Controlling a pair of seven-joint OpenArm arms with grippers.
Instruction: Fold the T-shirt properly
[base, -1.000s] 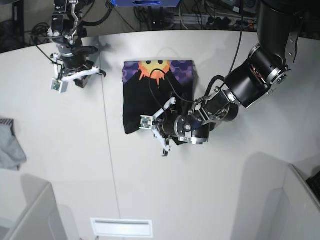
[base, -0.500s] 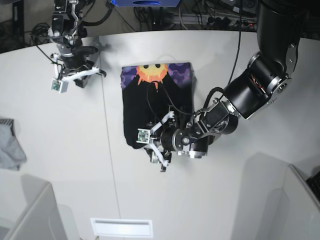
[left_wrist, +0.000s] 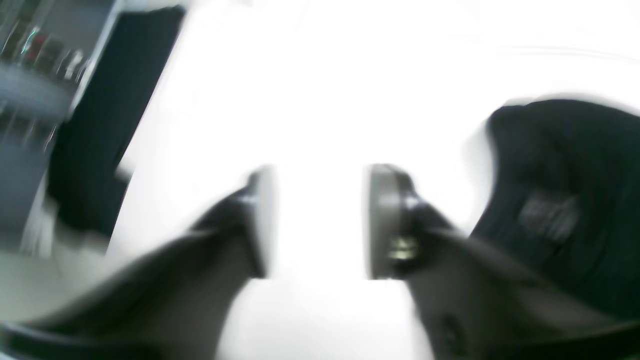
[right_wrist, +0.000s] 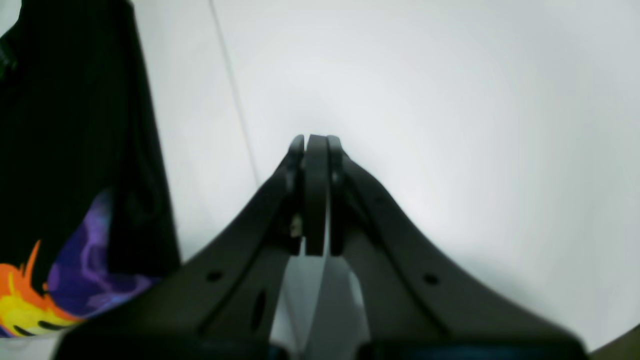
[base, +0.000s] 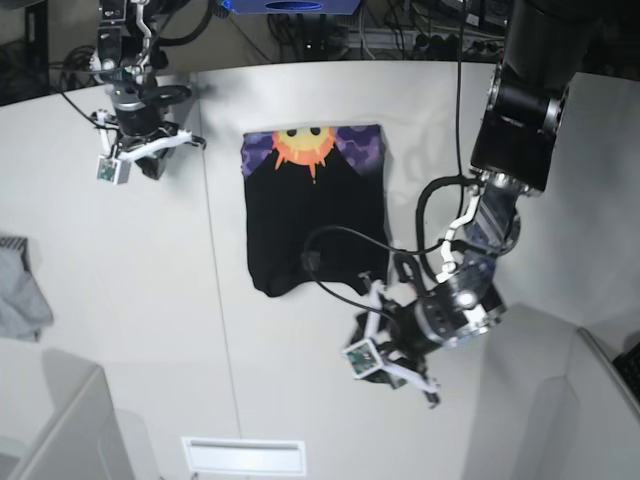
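We see two pincers. The left pincer (left_wrist: 320, 220) hangs over bare white surface (base: 300, 350) with its two grey pads parted and nothing between them; that view is blurred. It sits just off the near edge of the one black short-sleeved cotton T-shirt (base: 315, 215), apart from the cloth. The right pincer (right_wrist: 315, 195) has its pads pressed together on nothing, over bare surface beside the shirt's far corner.

The shirt lies folded into a neat upright rectangle at the middle of the surface, its orange-yellow sun print (base: 305, 145) on purple at the far end. Open surface surrounds it on every side. One crumpled small grey cloth (base: 20, 290) rests well apart at the surface's edge.
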